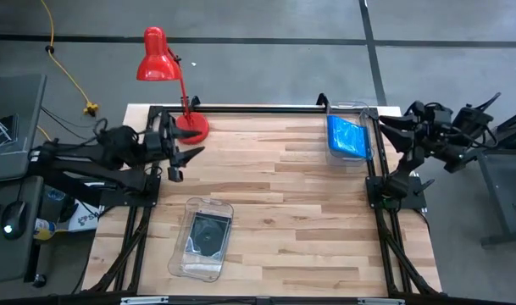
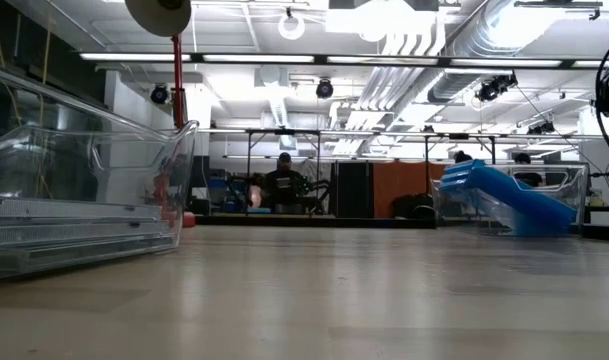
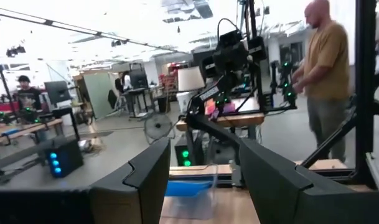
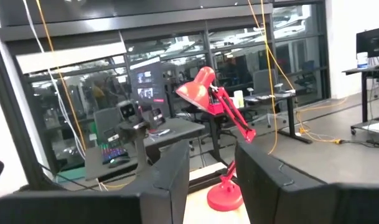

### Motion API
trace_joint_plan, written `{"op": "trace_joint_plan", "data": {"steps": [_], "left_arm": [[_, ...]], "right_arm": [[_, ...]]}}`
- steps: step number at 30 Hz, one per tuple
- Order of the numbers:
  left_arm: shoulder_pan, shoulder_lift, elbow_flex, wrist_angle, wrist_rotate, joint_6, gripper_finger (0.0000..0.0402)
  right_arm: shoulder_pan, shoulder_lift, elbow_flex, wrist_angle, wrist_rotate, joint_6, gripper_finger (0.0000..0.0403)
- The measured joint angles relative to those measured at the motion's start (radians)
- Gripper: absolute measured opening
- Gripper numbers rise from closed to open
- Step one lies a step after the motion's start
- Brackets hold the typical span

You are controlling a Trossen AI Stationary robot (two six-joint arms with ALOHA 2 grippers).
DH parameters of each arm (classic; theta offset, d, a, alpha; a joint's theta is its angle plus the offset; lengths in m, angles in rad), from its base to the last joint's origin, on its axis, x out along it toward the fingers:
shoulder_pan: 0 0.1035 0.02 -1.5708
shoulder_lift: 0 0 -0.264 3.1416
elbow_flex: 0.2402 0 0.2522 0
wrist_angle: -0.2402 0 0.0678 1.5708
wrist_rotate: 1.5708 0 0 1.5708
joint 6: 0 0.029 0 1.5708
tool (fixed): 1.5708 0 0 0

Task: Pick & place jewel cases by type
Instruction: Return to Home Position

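Observation:
Several bright blue jewel cases [image 1: 346, 137] lie stacked in a clear bin [image 1: 364, 110] at the table's far right; in the low view they [image 2: 509, 198] lean slanted inside it. They also show in the left wrist view [image 3: 188, 188]. A dark jewel case [image 1: 208, 233] with a faint disc lies flat in a second clear bin [image 1: 183, 258] at the near left. My left gripper [image 1: 183, 164] is open and empty over the table's left side. My right gripper [image 1: 386, 134] is open and empty at the right edge, beside the blue cases' bin.
A red desk lamp [image 1: 166, 63] stands on its base [image 1: 192, 127] at the far left corner. The dark frame rails [image 1: 241, 110] run along the far edge and both sides. Bare wood [image 1: 291, 212] lies between the two bins. People [image 3: 326, 74] stand beyond the table.

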Motion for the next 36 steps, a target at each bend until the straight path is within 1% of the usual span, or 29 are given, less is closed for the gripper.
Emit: {"op": "trace_joint_plan", "data": {"steps": [4,7,9,12,15,18,20,23,28,31,36], "left_arm": [[0.0,-0.033,-0.129,0.115,0.016,-0.04,0.0188],[0.01,-0.056,-0.186,0.129,0.013,-0.048,0.0188],[0.043,-0.072,-0.21,0.129,0.02,-0.068,0.0188],[0.12,-0.085,-0.232,0.127,0.115,-0.097,0.0188],[0.22,-0.082,-0.252,0.125,0.246,-0.137,0.0179],[0.322,-0.067,-0.281,0.138,0.368,-0.173,0.016],[0.376,-0.062,-0.3,0.178,0.439,-0.194,0.0145],[0.428,-0.064,-0.322,0.209,0.501,-0.236,0.0126],[0.438,-0.07,-0.369,0.245,0.502,-0.267,0.0108],[0.438,-0.074,-0.393,0.246,0.498,-0.287,0.0106],[0.43,-0.086,-0.448,0.307,0.495,-0.326,0.0105]], "right_arm": [[-0.036,-0.044,-0.084,0.074,-0.031,0.001,0.011],[-0.068,-0.089,-0.178,0.181,-0.061,-0.006,0.011],[-0.088,-0.122,-0.239,0.243,-0.06,-0.007,0.011],[-0.113,-0.158,-0.307,0.308,-0.04,-0.008,0.011],[-0.128,-0.18,-0.345,0.333,-0.038,-0.009,0.011],[-0.138,-0.192,-0.36,0.337,-0.028,-0.009,0.011],[-0.138,-0.194,-0.37,0.339,-0.017,-0.009,0.011],[-0.138,-0.205,-0.407,0.348,-0.018,0.007,0.011],[-0.158,-0.234,-0.505,0.429,-0.016,0.042,0.011],[-0.173,-0.245,-0.555,0.499,-0.017,0.045,0.011],[-0.185,-0.252,-0.61,0.564,-0.017,0.052,0.011]]}}
